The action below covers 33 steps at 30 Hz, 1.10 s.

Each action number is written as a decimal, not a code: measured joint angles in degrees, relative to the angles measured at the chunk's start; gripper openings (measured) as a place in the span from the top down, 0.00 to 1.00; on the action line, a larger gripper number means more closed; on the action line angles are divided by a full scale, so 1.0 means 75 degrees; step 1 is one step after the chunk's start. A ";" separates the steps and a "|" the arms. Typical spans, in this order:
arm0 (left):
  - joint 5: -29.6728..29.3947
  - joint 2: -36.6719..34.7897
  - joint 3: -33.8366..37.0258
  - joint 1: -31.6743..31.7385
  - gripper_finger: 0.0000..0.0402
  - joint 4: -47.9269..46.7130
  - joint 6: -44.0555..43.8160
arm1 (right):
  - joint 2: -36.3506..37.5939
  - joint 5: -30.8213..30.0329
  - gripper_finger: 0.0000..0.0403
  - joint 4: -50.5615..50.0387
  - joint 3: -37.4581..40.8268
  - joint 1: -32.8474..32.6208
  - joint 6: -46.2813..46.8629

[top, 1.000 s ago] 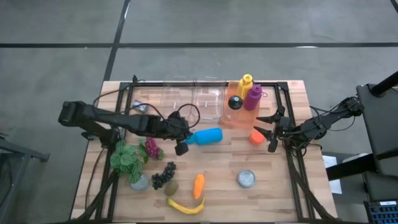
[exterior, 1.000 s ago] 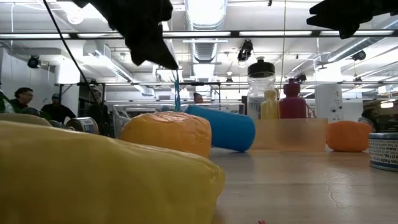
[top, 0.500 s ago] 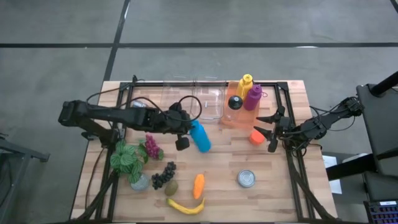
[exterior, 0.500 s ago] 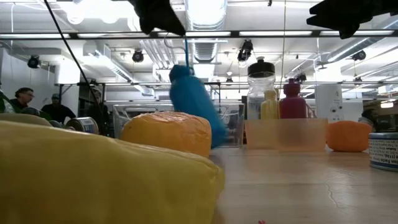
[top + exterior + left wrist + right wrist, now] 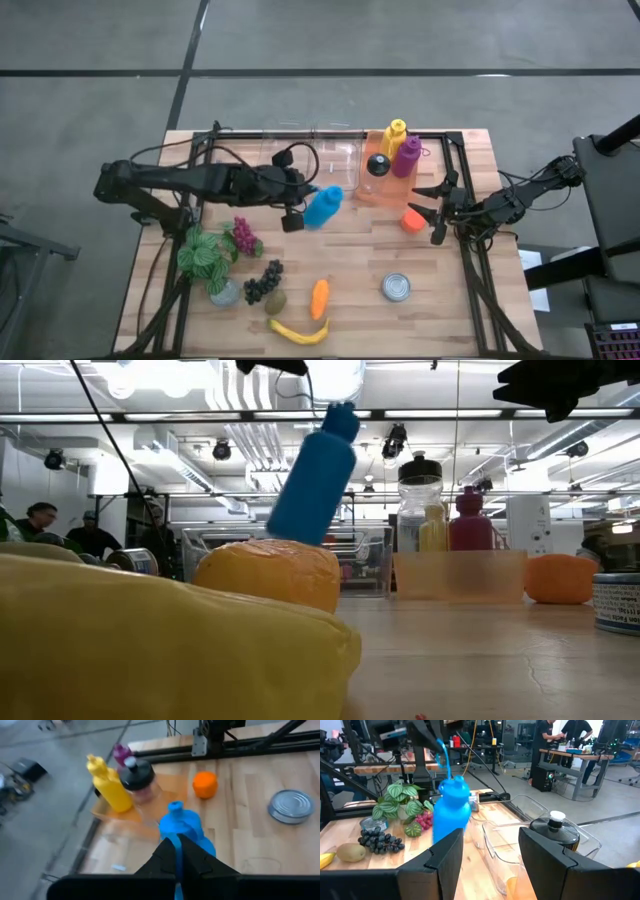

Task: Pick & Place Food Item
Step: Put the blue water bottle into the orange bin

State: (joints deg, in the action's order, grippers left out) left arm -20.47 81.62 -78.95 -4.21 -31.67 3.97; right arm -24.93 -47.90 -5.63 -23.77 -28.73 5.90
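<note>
A bright blue bottle (image 5: 323, 207) is seen just left of the centre of the high view, lifted clear of the wooden table (image 5: 360, 270) and hanging tilted. It is a smooth, plain cylinder with rounded shoulders, a narrower blue cap and a thin blue loop at its top. In the low view it (image 5: 313, 478) is shown left of centre, slanted, its cap toward the upper right and its base above an orange-yellow rounded item (image 5: 267, 574). The loop is pinched by the left gripper (image 5: 296, 197), whose fingers are pressed together on it; in the left wrist view the strap is seen running between the two dark fingers (image 5: 165, 857) down to the cap.

The right gripper (image 5: 437, 211) is held at the right of the high view, jaws partly spread and holding nothing, just beside an orange ball (image 5: 412, 221). At upper centre, three bottles (image 5: 391, 152) stand in an orange tray
</note>
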 joint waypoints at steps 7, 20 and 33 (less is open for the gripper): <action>-0.0072 0.0000 -0.0607 0.0305 0.99 -0.0061 0.0739 | 0.0000 0.0000 0.53 0.0000 0.0000 0.0000 0.0001; 0.1721 0.0000 -0.1369 0.2416 0.99 0.0105 0.1504 | -0.0003 0.0000 0.53 0.0000 0.0000 0.0000 0.0004; 0.3532 0.0569 -0.1788 0.4288 0.99 0.0507 0.2091 | -0.0003 0.0000 0.53 -0.0003 0.0000 0.0000 -0.0007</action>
State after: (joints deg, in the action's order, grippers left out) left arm 6.02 85.89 -92.36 27.95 -27.87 19.65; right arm -24.95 -47.90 -5.65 -23.77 -28.73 5.85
